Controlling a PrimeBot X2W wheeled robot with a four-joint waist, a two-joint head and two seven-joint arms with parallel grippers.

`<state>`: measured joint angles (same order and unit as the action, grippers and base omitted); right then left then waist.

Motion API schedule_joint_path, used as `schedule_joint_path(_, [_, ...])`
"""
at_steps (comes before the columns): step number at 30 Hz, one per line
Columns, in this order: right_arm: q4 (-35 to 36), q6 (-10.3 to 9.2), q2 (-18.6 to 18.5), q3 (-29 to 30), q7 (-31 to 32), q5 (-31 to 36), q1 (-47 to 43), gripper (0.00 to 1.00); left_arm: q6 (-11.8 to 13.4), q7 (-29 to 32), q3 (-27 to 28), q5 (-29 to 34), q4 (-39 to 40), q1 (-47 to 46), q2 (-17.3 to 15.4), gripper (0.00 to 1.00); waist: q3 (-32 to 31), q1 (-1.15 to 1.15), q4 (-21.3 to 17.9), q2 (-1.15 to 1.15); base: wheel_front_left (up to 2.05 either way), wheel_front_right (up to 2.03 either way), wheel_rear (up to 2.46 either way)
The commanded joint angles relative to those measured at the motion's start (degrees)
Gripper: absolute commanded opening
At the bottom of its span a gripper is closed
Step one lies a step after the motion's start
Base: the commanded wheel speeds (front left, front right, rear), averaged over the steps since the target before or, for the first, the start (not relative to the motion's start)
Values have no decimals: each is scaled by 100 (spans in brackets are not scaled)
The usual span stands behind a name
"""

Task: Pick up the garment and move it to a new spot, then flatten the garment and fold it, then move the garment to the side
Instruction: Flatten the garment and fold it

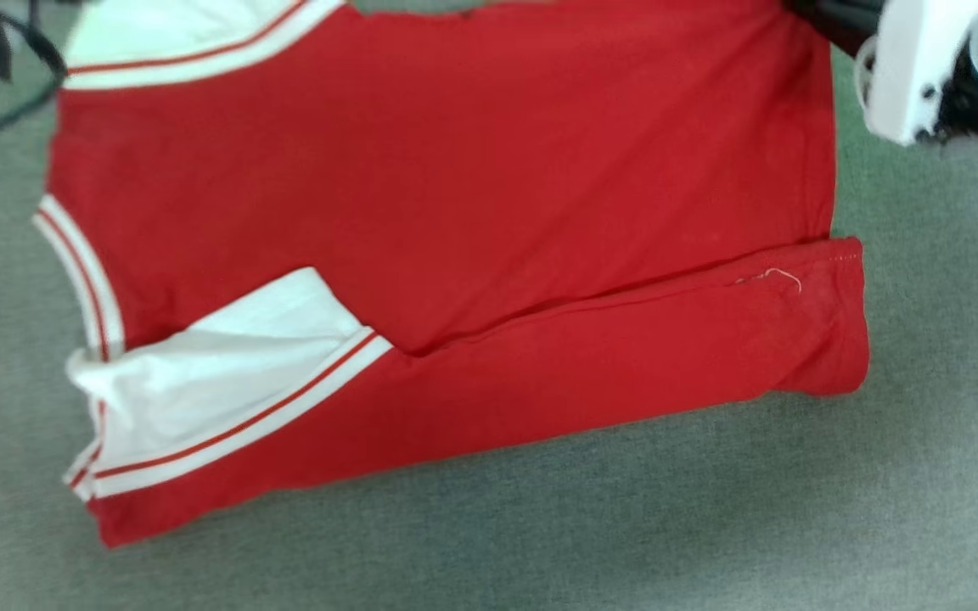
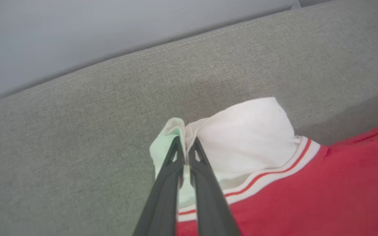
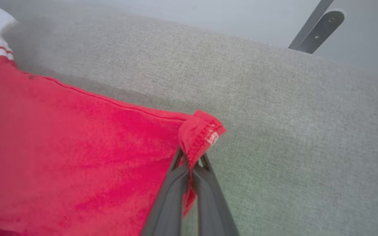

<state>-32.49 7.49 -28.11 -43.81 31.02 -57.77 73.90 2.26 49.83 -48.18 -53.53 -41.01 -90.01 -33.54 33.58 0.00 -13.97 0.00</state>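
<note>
Garment location: the garment (image 1: 455,170) lies spread on the grey upholstered surface (image 1: 540,526), long axis running left to right in the head view. The collar end is at the robot's left and the hem end at its right.
Visible face: plain red; no chest lettering shows, so the front is judged to face down.
Near fold: the near long edge (image 1: 608,356) is turned over onto the body, and the near white sleeve (image 1: 226,382) lies folded in on top of it.
Left gripper: the left gripper (image 2: 185,154) has its fingers pressed together on the far white sleeve (image 2: 248,131), with a thin ridge of cloth pinched between them.
Right gripper: the right gripper (image 3: 192,160) is clamped on the far hem corner (image 3: 202,131), which bunches up above the tips.
Far edge: held at both ends; a shadow beneath it suggests it is raised well off the surface.
Done (judged): relocation, flattening and the first lengthwise fold.
In hand (judged): the second lengthwise fold, bringing the far edge toward the near one.
Left to do: lay that fold down, fold across the length, then move the bundle to the side.
Progress: roughly the midpoint.
</note>
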Motion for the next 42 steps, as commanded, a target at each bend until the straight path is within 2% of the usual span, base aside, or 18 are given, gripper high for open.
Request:
schedule_joint_path(1, [196,0,-232,-50,-161,-110,-232,0,-46,-29,20,-72,156,215,-76,0,-466,0,343,0,0,0,0])
schedule_joint_path(4, [587,0,-570,-151,-345,-264,-638,0,8,-36,17,-167,539,604,-259,0,-706,0,453,0,0,0,0])
schedule_joint_path(7, [971,0,-877,-221,-480,-451,-1081,0,166,31,-1,-284,1078,1134,-524,0,-948,0,536,0,0,0,0])
schedule_joint_path(14, [1571,0,-1428,-187,-702,-820,-2234,0,889,217,-34,-675,2760,2630,-1296,0,-1318,0,710,0,0,0,0])
schedule_joint_path(18, [1679,0,-1536,-137,-724,-926,-2723,0,1364,238,-31,-931,3538,3393,-1634,0,-1384,0,719,0,0,0,0])
schedule_joint_path(21, [1647,0,-1542,-95,-742,-863,-2911,0,1563,253,-89,-993,3869,3780,-1807,0,-1384,0,726,0,0,0,0])
schedule_joint_path(26, [1427,-1,-1309,-115,-585,-735,-2997,0,1632,246,-198,-1106,3915,4037,-1628,0,-1343,0,695,0,0,0,0])
schedule_joint_path(35, [895,0,-737,-148,-360,-532,-2625,0,1674,560,-391,-1168,2964,3686,-920,0,-1193,0,601,0,0,0,0])
schedule_joint_path(39, [795,0,-584,-150,-291,-571,-2533,0,1716,610,-429,-1161,2706,3614,-733,0,-1128,0,579,0,0,0,0])
schedule_joint_path(40, [764,0,-577,-169,-279,-552,-2510,0,1727,663,-462,-1177,2650,3609,-700,15,-1114,0,580,0,0,0,0])
schedule_joint_path(41, [731,0,-560,-177,-242,-552,-2509,0,1750,657,-483,-1132,2620,3575,-677,44,-1107,0,586,0,0,0,0])
schedule_joint_path(42, [674,0,-515,-205,-166,-618,-2524,0,1728,574,-455,-1034,2647,3452,-676,100,-1107,0,605,0,0,0,0])
